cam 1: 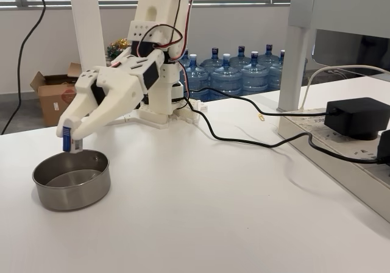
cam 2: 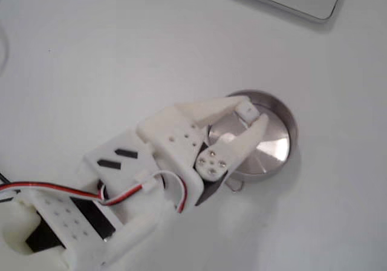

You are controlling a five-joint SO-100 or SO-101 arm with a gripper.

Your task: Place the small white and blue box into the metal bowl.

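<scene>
Nearest to the camera in a fixed view stood the metal bowl (cam 1: pixel 71 179) on the white table (cam 1: pixel 201 212), and nothing could be seen inside it. Just above the far rim of the bowl, the gripper (cam 1: pixel 71 140) held the small white and blue box (cam 1: pixel 67 138) clamped upright between its two fingers, clear of the rim. In a fixed view from above, the box (cam 2: pixel 245 109) was over the bowl (cam 2: pixel 279 143), close to the rim and not over the middle. My judgement is that the risk was there: released at this place, the box could hit the rim, tip over and fall on the table beside the bowl. Beyond the bowl, a black cable (cam 1: pixel 244 140) ran across the table to a black power adapter (cam 1: pixel 356 117). Farther behind the bowl stood blue water bottles (cam 1: pixel 234 73) and a brown cardboard box (cam 1: pixel 53 93) on the floor.
</scene>
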